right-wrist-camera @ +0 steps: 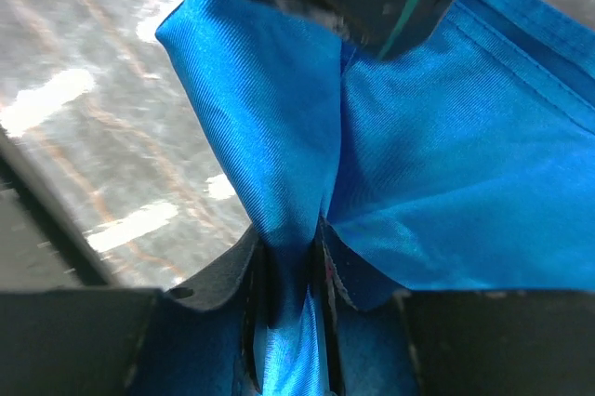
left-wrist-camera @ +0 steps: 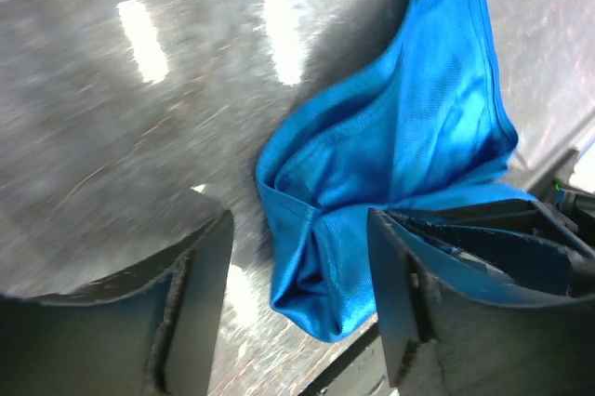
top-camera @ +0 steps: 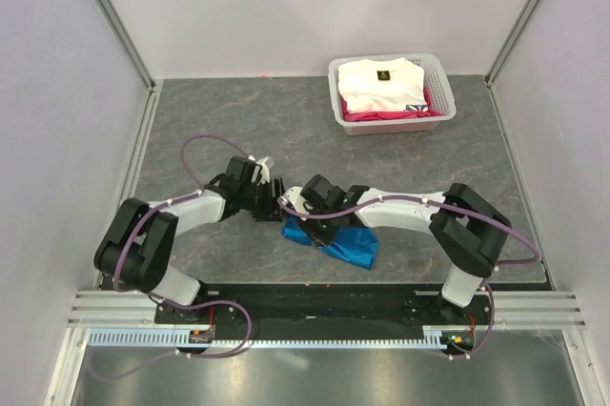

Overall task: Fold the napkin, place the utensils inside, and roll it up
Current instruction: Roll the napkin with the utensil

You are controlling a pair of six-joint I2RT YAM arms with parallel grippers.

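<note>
Grey marbled table [top-camera: 238,111] across the whole floor of a white-walled booth. Bolted at its near edge, left arm [top-camera: 172,220] and right arm [top-camera: 419,208], both bent inward, wrists close together near the middle front. Far back on the right, well apart from the arms, a white slotted basket [top-camera: 396,126] holding folded clothes [top-camera: 381,84], white on top of pink. Under and just in front of the two wrists, the napkin [top-camera: 353,246]: bright blue, bunched and creased rather than flat, on the table near the front edge, part of it drawn up off the surface. Left gripper [left-wrist-camera: 299,252] with jaws spread wide, the crumpled end of the napkin lying in the gap between them; cloth close against the right-hand finger [left-wrist-camera: 446,331], apart from the other, nothing clamped. Right gripper [right-wrist-camera: 290,270] with jaws pressed nearly together, pinching a narrow upright fold of the napkin, cloth fanning out taut from that pinch
</note>
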